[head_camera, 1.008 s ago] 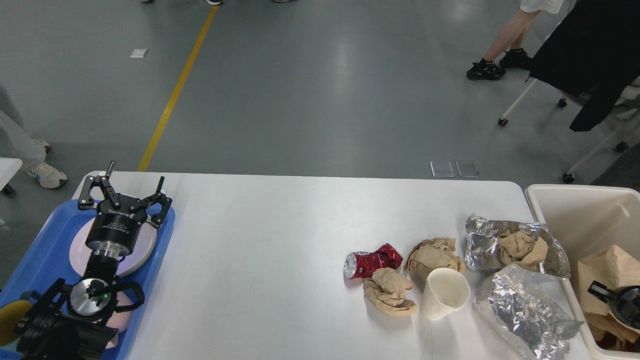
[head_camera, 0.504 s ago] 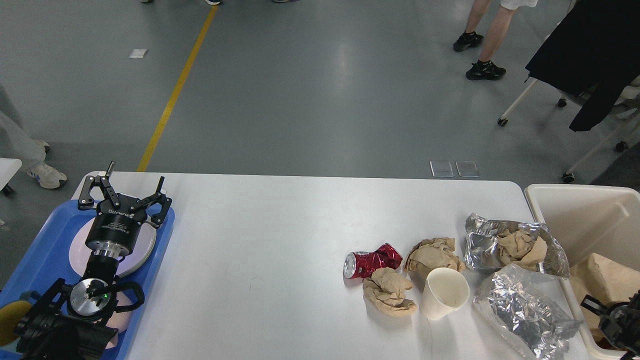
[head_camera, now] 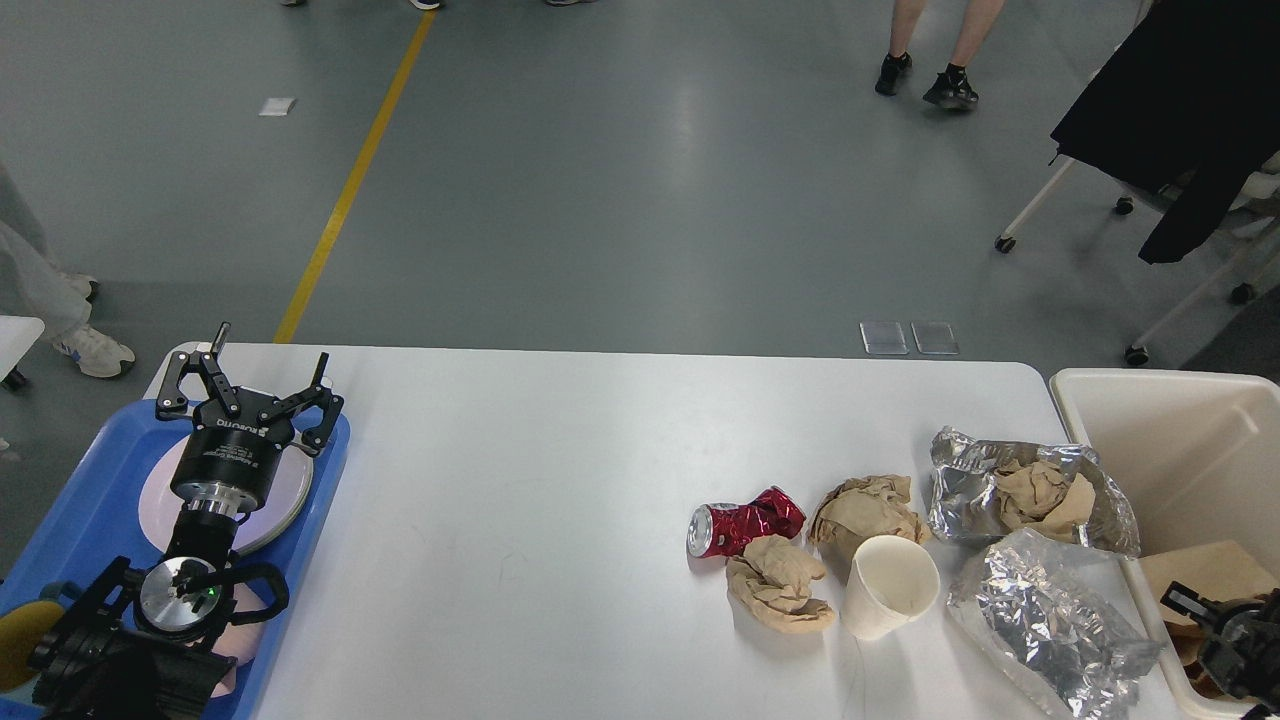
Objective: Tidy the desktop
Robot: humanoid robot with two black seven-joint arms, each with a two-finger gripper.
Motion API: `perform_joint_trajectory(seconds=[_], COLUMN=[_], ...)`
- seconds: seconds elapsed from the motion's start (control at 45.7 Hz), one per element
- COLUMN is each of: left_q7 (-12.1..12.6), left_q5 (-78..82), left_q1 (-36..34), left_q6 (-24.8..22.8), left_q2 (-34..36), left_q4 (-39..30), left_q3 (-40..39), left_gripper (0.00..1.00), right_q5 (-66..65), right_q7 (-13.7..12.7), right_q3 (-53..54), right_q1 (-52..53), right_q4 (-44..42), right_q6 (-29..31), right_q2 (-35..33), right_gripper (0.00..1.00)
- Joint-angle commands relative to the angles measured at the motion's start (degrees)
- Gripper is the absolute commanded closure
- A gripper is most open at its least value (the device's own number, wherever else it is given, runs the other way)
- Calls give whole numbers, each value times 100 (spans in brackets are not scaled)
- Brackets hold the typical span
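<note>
The white desktop (head_camera: 520, 470) carries a cluster of rubbish at its right side: a crushed red can (head_camera: 745, 525), two crumpled brown paper wads (head_camera: 780, 585) (head_camera: 865, 505), a white paper cup (head_camera: 890, 585) standing upright, and two silver foil bags (head_camera: 1030, 485) (head_camera: 1045, 620). My left gripper (head_camera: 270, 348) stands open and empty over the blue tray (head_camera: 90, 490) at the far left. My right gripper (head_camera: 1215, 620) shows only as a dark tip low inside the cream bin (head_camera: 1170, 420), over brown paper (head_camera: 1200, 570); its fingers are too dark to tell apart.
A pale round plate (head_camera: 285, 490) lies in the tray under my left arm. A wheeled chair with a black coat (head_camera: 1170, 110) stands beyond the bin. People's legs (head_camera: 925, 60) move on the grey floor behind the table. A yellow line (head_camera: 350, 180) crosses the floor.
The brown paper in the bin has sunk lower, and my right gripper has opened. The left arm has not moved. The person behind has moved left.
</note>
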Motion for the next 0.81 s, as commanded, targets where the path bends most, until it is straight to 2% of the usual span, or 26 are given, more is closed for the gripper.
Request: perform_joint_trajectory(seconds=[0.0,0.131,0.35,0.504,0.613,0.789], left_q7=[8,8,8,8,8,8], left_q5=[1,1,1,1,1,1], left_q1=[0,0,0,0,0,0], left_q6=[0,0,0,0,0,0], left_q2=[0,0,0,0,0,0], left_q4=[0,0,0,-9,0,0], left_q3=[0,0,0,0,0,0], left_gripper=[3,3,3,3,3,3], right_q5=[0,-17,-280,-887,-975,-949], right_q7=[0,-17,-105,-413,-421,-421], right_q3=[0,0,-333,-1405,-2029,-2443], right_q1=[35,404,2002,3531,4771,6001], right_q4=[58,540,2649,3950,4601,5093], right_q6=[-3,6,155,989,1832,3564], right_q2=[-15,-348,-1560,-1922,-2071,-2071], right_gripper=[0,0,0,0,0,0])
